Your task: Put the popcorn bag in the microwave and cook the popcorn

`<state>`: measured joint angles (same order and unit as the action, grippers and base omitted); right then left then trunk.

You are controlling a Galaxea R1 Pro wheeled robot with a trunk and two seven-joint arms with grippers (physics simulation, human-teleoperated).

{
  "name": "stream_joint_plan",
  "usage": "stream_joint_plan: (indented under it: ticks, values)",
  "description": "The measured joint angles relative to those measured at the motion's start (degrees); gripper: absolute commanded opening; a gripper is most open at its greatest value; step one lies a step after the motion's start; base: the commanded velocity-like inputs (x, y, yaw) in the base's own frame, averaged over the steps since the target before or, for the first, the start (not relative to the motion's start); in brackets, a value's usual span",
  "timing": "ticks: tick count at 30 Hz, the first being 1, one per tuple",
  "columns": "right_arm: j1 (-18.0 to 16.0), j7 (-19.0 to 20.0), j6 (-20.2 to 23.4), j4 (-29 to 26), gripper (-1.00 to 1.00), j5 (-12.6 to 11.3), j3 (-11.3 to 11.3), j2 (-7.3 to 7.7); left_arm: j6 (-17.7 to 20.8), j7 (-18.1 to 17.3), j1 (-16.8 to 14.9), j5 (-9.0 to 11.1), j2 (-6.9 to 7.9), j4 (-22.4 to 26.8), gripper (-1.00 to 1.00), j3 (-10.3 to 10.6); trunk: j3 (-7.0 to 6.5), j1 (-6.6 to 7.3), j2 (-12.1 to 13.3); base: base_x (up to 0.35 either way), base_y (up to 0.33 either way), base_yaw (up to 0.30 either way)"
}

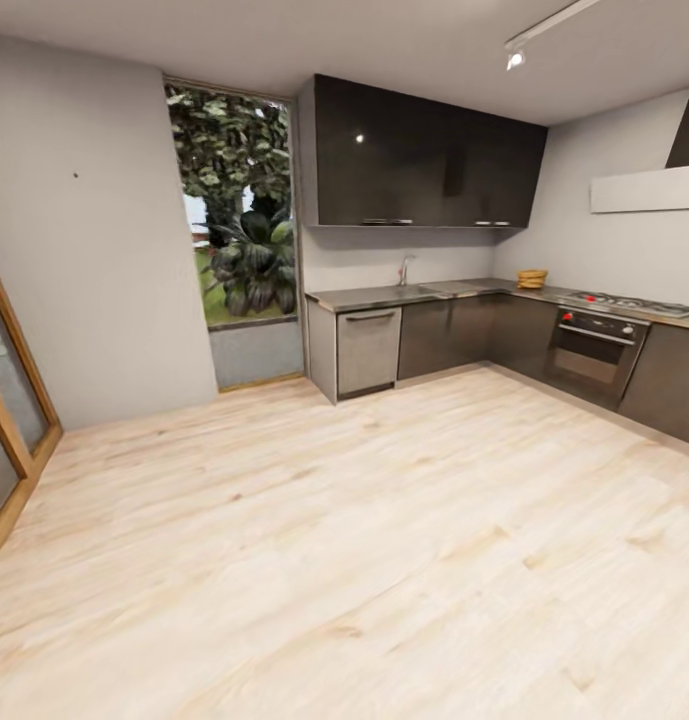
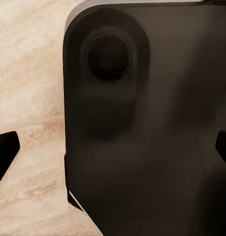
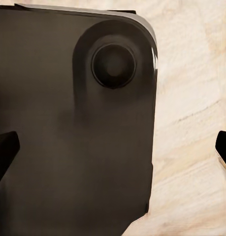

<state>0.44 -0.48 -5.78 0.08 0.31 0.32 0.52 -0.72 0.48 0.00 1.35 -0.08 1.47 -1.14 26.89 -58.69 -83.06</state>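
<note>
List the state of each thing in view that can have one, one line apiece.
Left gripper: open, nothing between its fingers.
Right gripper: open, holding nothing.
Oven: door shut.
Dishwasher: door shut.
Upper cabinets: doors shut.
Faucet: no water seen running.
Countertop: bears a stack of tan bowls near the corner.

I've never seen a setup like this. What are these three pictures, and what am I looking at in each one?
A wheeled robot with two arms is crossing a simulated kitchen. The big picture comes from its head camera: a pale wood floor, a grey countertop with a faucet, a stove above an oven, and stacked tan bowls. The two others come from cameras by each arm's gripper, looking down at the robot's own dark base. The left gripper and right gripper are open and hold nothing.
</note>
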Motion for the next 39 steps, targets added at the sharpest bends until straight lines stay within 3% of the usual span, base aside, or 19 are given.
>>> stream_joint_plan:
  ticks: [30,39]
  values:
    - [0.0,-0.07,-0.09,0.0,1.0,-0.35,-0.18,0.1,0.08,0.06,0.0,0.08,0.0,0.0,1.0,0.0,0.0,0.0,0.0,0.319,0.0,-0.004]
    - [0.0,-0.08,-0.09,0.0,1.0,-0.53,-0.37,0.11,0.08,0.03,0.0,0.08,0.0,0.0,1.0,0.0,0.0,-0.03,0.0,0.044,0.0,-0.227]
